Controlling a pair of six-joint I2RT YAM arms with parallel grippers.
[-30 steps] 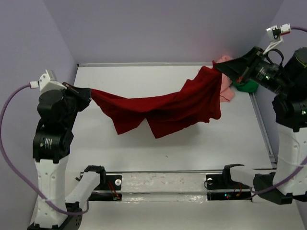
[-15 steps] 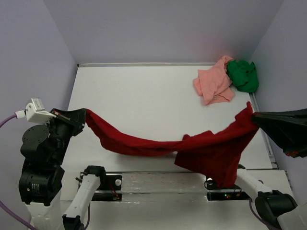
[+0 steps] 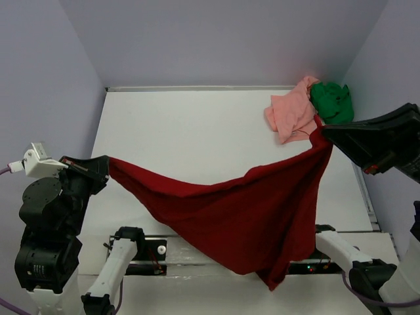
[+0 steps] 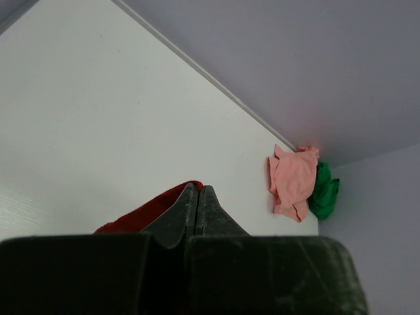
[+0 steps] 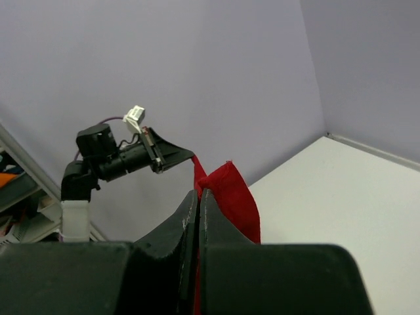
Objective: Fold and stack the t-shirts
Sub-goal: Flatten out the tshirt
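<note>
- Left hand (image 3: pixel 105 163), raised beside the left edge of the worktop (image 3: pixel 190 131), has its jaws pinched tight on one end of the dark red shirt (image 3: pixel 243 216). The right hand (image 3: pixel 323 132), raised near the right edge, is clamped on the other end.
- Dark red shirt: it hangs in the air between the two hands. Its long axis runs left to right across the worktop, with the right end a little farther back than the left. The top edge sags between the two grips. The loose body drapes toward the near side and comes to a point low on the near right, in front of the base rail (image 3: pixel 197 252). Whether any of it touches the worktop cannot be told.
- Salmon pink shirt (image 3: pixel 292 118): it lies crumpled on the worktop near the far right corner, just beyond the right hand's grip.
- Green shirt (image 3: pixel 331 102): it is a smaller bunched heap in that corner, touching the pink one on its right side.
</note>
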